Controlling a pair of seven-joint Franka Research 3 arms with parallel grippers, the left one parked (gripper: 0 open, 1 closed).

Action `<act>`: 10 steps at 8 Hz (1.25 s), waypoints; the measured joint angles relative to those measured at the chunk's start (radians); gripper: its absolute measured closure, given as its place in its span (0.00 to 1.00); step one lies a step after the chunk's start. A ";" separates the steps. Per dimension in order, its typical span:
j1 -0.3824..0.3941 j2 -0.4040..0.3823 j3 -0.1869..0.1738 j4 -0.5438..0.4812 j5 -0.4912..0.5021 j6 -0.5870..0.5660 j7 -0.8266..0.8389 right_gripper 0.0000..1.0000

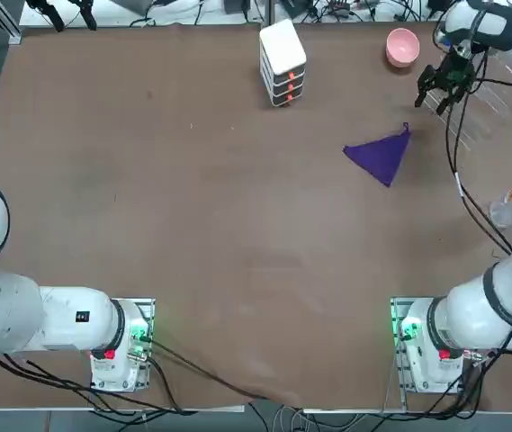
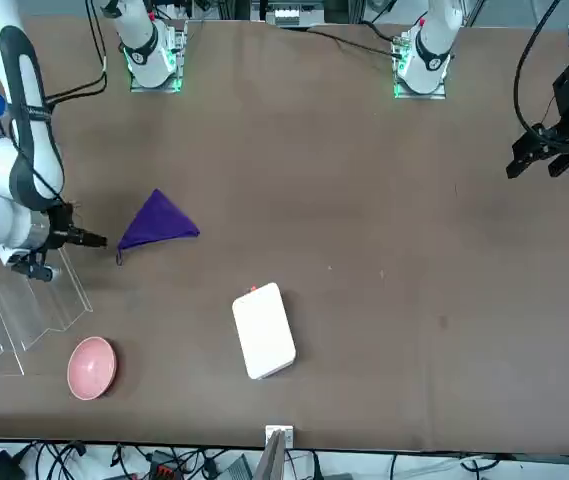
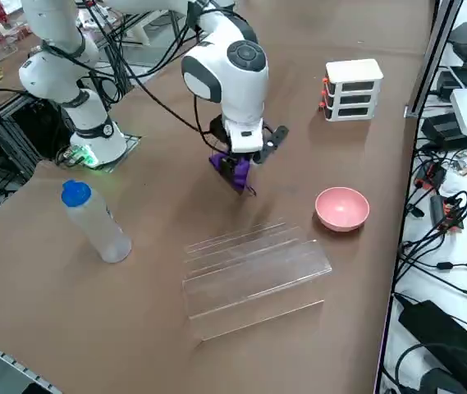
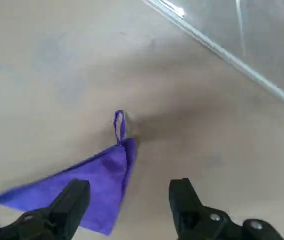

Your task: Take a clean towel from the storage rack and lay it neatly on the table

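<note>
Top view: purple towel flat on table, folded into a triangle; right gripper above the table near it, jaws open, empty.
Front view: storage rack beside pink bowl.
Wrist view: fingers apart, towel loop visible.

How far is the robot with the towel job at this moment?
Done: the purple towel is out of the clear storage rack and lies on the table.
In hand: nothing; the right gripper is open above the towel's loop corner.
Left: the towel lies folded into a triangle, not spread flat, so it probably needs smoothing out.
</note>
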 joint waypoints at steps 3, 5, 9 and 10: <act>0.029 0.002 0.005 -0.106 0.120 0.152 0.088 0.11; 0.052 0.004 0.007 -0.201 0.137 0.286 0.094 0.18; 0.052 0.012 0.008 -0.230 0.138 0.335 0.094 0.32; 0.052 0.015 0.010 -0.230 0.138 0.348 0.094 0.34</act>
